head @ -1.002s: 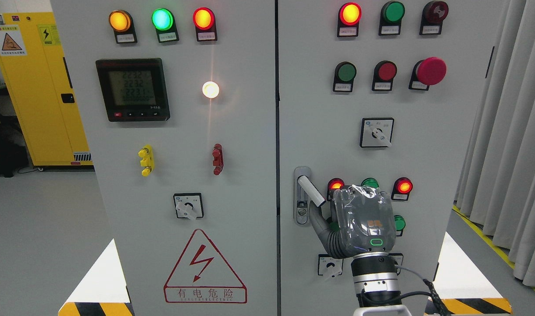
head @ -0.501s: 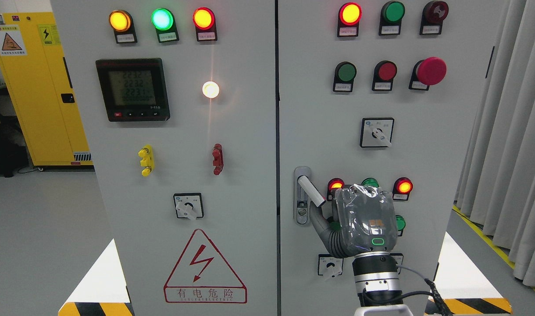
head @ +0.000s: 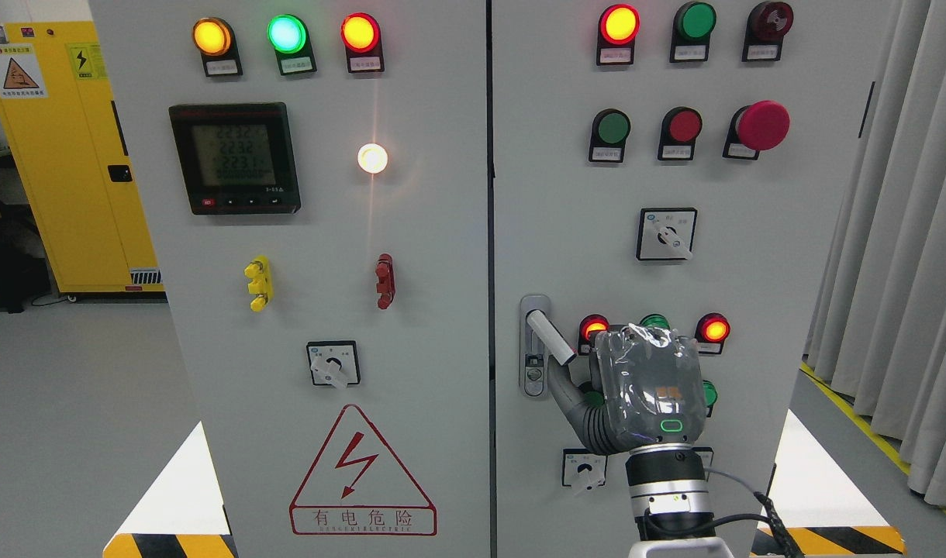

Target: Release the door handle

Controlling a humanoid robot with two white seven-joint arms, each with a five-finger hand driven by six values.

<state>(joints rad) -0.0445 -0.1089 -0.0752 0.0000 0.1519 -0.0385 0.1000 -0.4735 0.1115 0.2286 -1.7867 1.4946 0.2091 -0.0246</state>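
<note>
1. Head view: a grey electrical cabinet (head: 411, 256) with two doors fills the frame. The door handle (head: 549, 337), a short pale lever, sits low on the right door beside the centre seam. It juts from a metal lock plate (head: 533, 364), and its long axis slants down and to the right.

2. Head view: the right hand (head: 643, 391) rises from the bottom edge, right of the middle. It is the only hand in sight, so it is the nearer one. The handle lies up and to the left of the palm, with its free end just beside the hand.

3. Head view: the back of the hand faces the camera, wrist below and knuckles up. The thumb (head: 570, 403) curves up and leftward, its tip just under the lever's lower end. Whether it touches cannot be told.

4. Head view: the other fingers are hidden behind the palm. The hand is still set to closed, and no letting go can be seen.

5. Head view: round lamps (head: 713, 329) glow red and green just behind the hand.
</note>
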